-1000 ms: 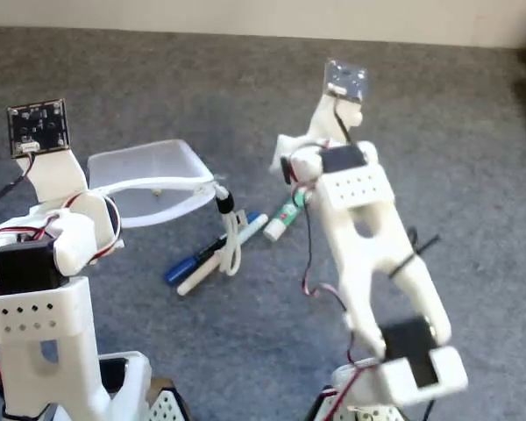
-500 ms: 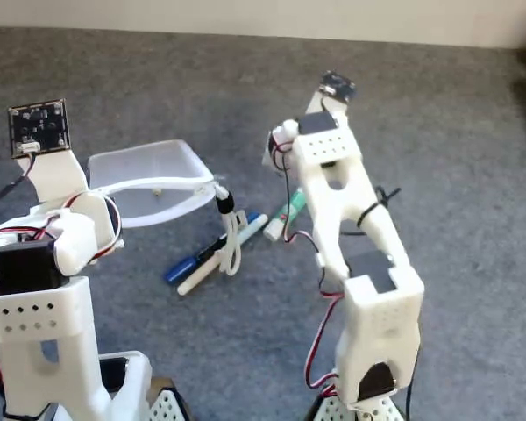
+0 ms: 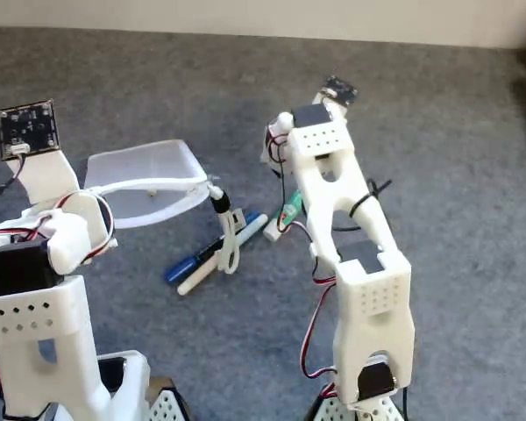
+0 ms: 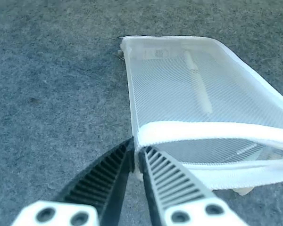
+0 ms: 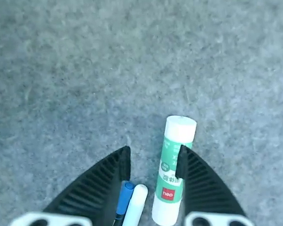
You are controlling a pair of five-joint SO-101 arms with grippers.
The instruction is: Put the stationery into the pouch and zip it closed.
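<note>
Left gripper (image 4: 136, 149) pinches the translucent white mesh pouch's (image 4: 179, 89) rim. Right gripper (image 5: 153, 155) gapes, a green-and-white glue stick (image 5: 169, 181) just beside one finger.

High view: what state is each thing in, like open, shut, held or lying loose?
pouch: open, rim pinched by the left gripper.
left gripper: shut on the pouch.
right gripper: open, over the glue stick.
glue stick: capped, lying loose on the carpet.
blue pen: lying loose on the carpet.
white pen: lying loose beside the blue pen.
</note>
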